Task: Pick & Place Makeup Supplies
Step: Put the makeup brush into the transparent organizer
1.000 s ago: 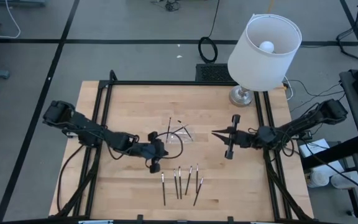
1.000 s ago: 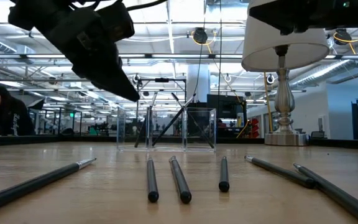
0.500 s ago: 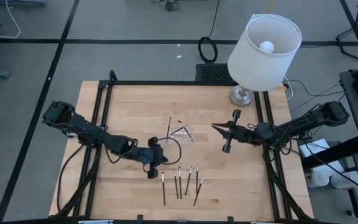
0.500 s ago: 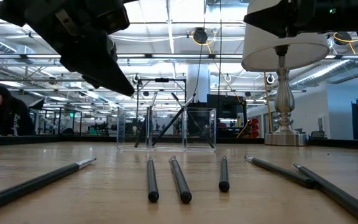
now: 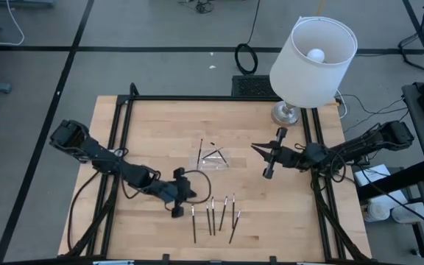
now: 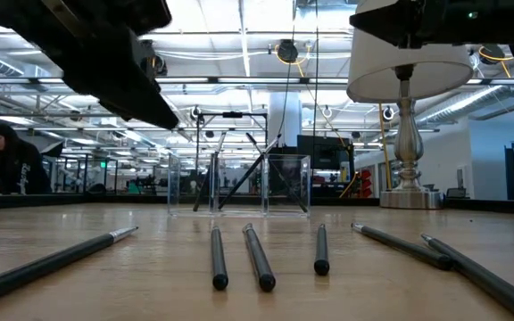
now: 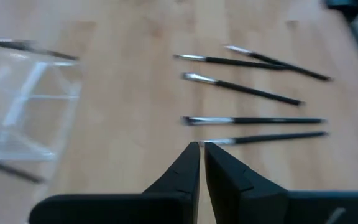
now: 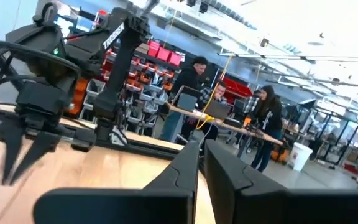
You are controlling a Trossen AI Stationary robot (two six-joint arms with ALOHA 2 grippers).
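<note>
Table [image 5: 160, 118] evenly, brightly lit from overhead; lamp [image 5: 313, 51] bulb seen unlit. Ceiling light strips glare in low view. Left wrist view motion-blurred; tray [image 7: 23, 106] smeared.

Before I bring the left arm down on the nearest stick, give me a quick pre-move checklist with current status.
1. Left tool empty: ok, nothing between its fingers.
2. Left tool open for a pick: not ok, fingers are shut.
3. Left tool near the loose sticks: ok, it hovers beside the row, tips pointing at the nearest stick.
4. Sticks separated enough to grab one: ok for the nearest; two farther ones cross.
5. Clear tray reachable: ok, it already holds sticks.
6. Right tool out of the way: ok, shut, raised near the lamp.
</note>
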